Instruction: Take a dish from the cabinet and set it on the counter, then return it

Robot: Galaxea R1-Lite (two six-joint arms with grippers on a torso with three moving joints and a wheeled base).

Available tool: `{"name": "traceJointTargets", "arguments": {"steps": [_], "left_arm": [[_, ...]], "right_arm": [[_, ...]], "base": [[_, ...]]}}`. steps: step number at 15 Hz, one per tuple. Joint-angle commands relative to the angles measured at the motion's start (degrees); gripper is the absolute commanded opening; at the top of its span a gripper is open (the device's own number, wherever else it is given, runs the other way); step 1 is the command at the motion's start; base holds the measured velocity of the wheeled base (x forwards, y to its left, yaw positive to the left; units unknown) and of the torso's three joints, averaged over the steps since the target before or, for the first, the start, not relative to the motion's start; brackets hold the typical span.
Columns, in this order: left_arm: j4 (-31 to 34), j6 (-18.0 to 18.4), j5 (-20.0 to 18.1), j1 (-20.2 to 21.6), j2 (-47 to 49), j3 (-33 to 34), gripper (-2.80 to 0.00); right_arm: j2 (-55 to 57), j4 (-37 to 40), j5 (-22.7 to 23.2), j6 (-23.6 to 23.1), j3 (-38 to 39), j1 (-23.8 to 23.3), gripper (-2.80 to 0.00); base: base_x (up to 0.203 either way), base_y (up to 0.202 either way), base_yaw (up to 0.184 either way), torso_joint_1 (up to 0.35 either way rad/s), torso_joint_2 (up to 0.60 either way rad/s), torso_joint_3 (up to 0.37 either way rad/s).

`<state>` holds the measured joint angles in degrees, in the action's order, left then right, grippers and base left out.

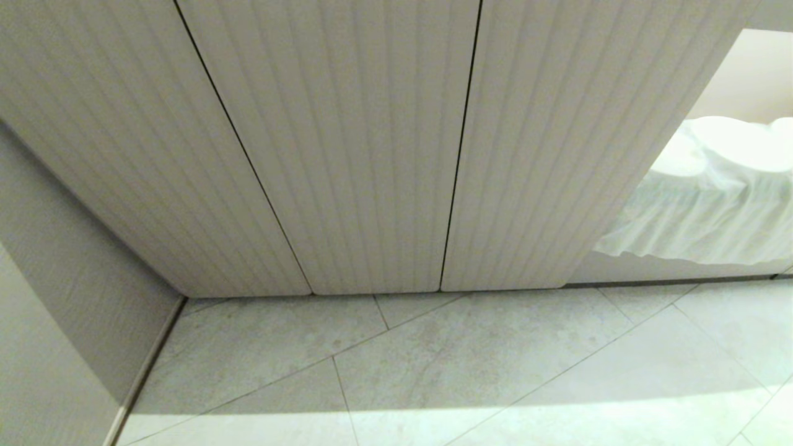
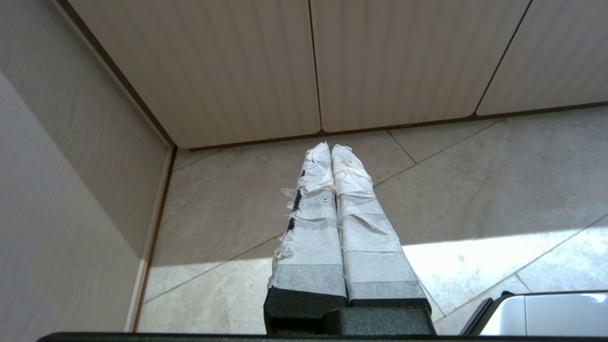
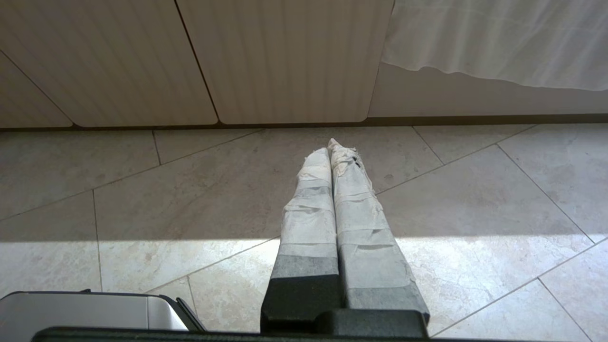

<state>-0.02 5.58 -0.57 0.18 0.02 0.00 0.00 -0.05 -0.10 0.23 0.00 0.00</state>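
The cabinet (image 1: 347,148) fills the head view, its beige fluted doors all closed down to the floor. It also shows in the left wrist view as closed doors (image 2: 247,71) and in the right wrist view (image 3: 275,61). The dish and the counter are out of view. My left gripper (image 2: 331,148) hangs low over the floor tiles, short of the doors, its tape-wrapped fingers pressed together and empty. My right gripper (image 3: 329,146) hangs the same way, shut on nothing. Neither arm appears in the head view.
Pale stone floor tiles (image 1: 433,371) run in front of the cabinet. A grey wall panel (image 1: 68,297) closes the corner on the left. A white gathered cloth (image 1: 712,210) hangs to the right of the cabinet. Part of my base (image 3: 85,311) shows low down.
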Motion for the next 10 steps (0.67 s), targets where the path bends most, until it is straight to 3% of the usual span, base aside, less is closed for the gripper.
{"name": "traceJointTargets", "arguments": {"steps": [1, 10], "left_arm": [[0.0, 0.0, 0.0, 0.0, 0.0, 0.0, -2.80], [-0.1, 0.1, 0.0, 0.0, 0.0, 0.0, -2.80]], "right_arm": [[0.0, 0.0, 0.0, 0.0, 0.0, 0.0, -2.80], [0.0, 0.0, 0.0, 0.0, 0.0, 0.1, -2.80]], "base": [[0.000, 0.000, 0.000, 0.000, 0.00, 0.000], [0.000, 0.000, 0.000, 0.000, 0.00, 0.000]]}}
